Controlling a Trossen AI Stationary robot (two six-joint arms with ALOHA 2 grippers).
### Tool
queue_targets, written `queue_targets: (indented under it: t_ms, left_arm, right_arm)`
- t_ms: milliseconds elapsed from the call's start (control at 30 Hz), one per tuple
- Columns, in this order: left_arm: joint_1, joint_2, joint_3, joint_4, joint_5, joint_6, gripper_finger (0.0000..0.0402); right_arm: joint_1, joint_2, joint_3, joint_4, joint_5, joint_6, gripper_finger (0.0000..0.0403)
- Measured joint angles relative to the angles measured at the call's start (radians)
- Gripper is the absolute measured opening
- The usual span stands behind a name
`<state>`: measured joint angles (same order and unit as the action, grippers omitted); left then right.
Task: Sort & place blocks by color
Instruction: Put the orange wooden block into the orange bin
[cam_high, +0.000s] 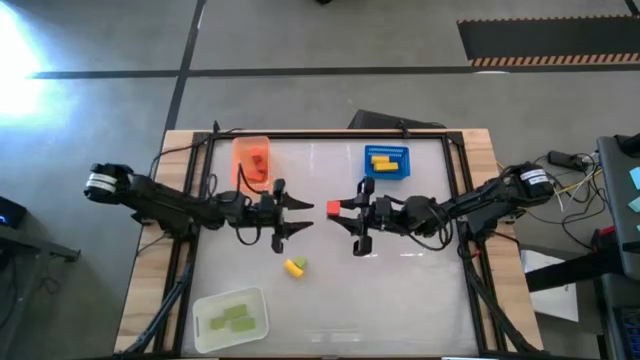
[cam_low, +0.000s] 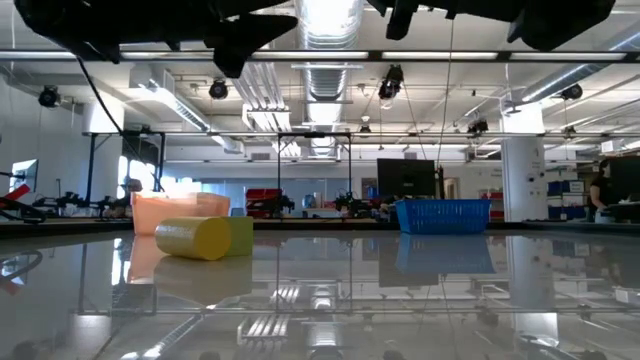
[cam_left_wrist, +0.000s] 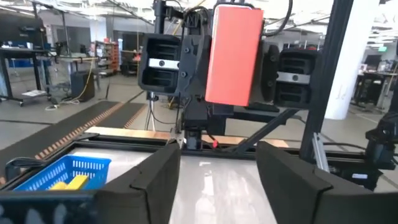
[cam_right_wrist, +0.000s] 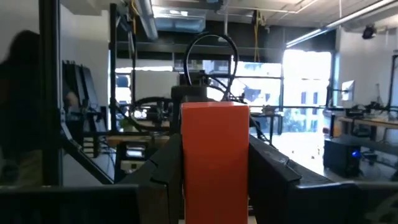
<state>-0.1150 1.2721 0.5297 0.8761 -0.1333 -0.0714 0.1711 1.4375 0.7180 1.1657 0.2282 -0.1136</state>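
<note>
My right gripper (cam_high: 348, 211) hovers over the table's middle, shut on a red block (cam_high: 333, 208). My left gripper (cam_high: 306, 214) faces it from the left, open, its tips just short of the block; the left wrist view shows the red block (cam_left_wrist: 233, 55) straight ahead. A yellow block (cam_high: 294, 265) lies on the table nearer the near edge, with a light green block (cam_low: 240, 234) touching it. The orange tray (cam_high: 240, 150) holds red blocks, the blue tray (cam_high: 385, 150) holds yellow blocks, and the white tray (cam_high: 205, 335) holds green blocks. My right gripper pinches the red block between its two fingers (cam_right_wrist: 166, 165), one on each side face (cam_right_wrist: 214, 155). The fingers come level from the table's right. One end of the block sticks out past the fingertips toward my left gripper. It is lifted clear of the table.
The orange tray (cam_low: 180, 212) and blue tray (cam_low: 443, 215) sit by the far edge, and the white tray is at the near left corner. A black frame (cam_high: 330, 136) runs around the tabletop. Cables and equipment lie off the table's right side.
</note>
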Motion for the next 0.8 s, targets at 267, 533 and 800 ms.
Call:
queue_targets:
  t_ms: [267,533,800]
  left_arm:
    - [0.0,0.158,0.044,0.165,0.0,-0.001,0.024]
    - [0.002,0.25,0.121,0.197,0.044,-0.001,0.0242]
    - [0.004,0.286,0.167,0.194,0.082,0.005,0.0242]
  right_arm:
    - [-0.015,0.013,0.015,-0.003,-0.054,0.05,0.0117]
    - [-0.015,0.021,0.014,-0.008,-0.055,0.051,0.0117]
    - [-0.015,0.026,0.014,-0.012,-0.056,0.055,0.0117]
